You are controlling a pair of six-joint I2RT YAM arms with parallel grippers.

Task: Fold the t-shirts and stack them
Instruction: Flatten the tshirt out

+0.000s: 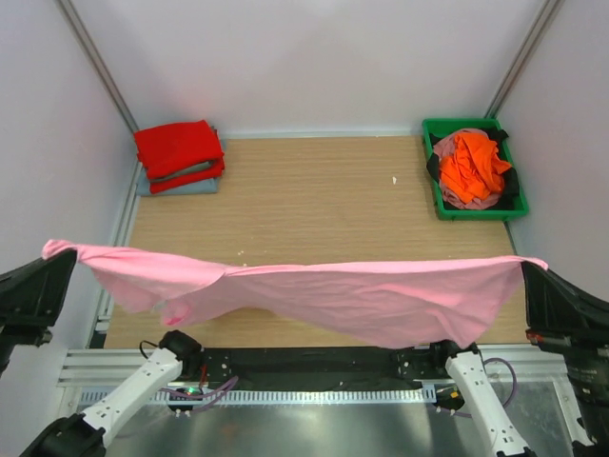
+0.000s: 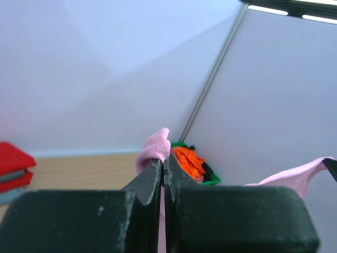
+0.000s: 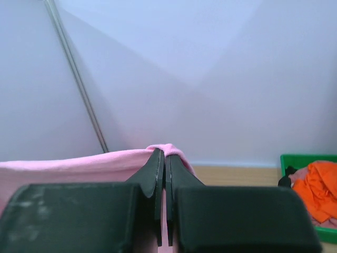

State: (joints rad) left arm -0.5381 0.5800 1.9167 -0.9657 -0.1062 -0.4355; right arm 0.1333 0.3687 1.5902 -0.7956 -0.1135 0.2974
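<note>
The left gripper [image 2: 164, 161] is closed tight, its fingers pinching one end of the light pink t-shirt [image 2: 156, 145], and a small fold of fabric pokes up above the tips. The right gripper [image 3: 162, 155] is closed just as tightly on the other end of the same shirt, with pink cloth bunched over its fingertips.

From above, the left gripper [image 1: 65, 255] and right gripper [image 1: 528, 267] are well apart, beyond the left and right edges of the desk [image 1: 314, 190]. The light pink t-shirt [image 1: 333, 290] is stretched between them in the air above the near edge. Its top edge is pulled nearly straight and the rest hangs down in a loose sag.

At the far left corner a folded red t-shirt [image 1: 176, 148] lies on top of a folded grey-blue t-shirt [image 1: 181, 186]. At the far right corner stands a green bin [image 1: 461, 123], with a crumpled orange t-shirt [image 1: 471, 167] heaped inside on other cloth.
</note>
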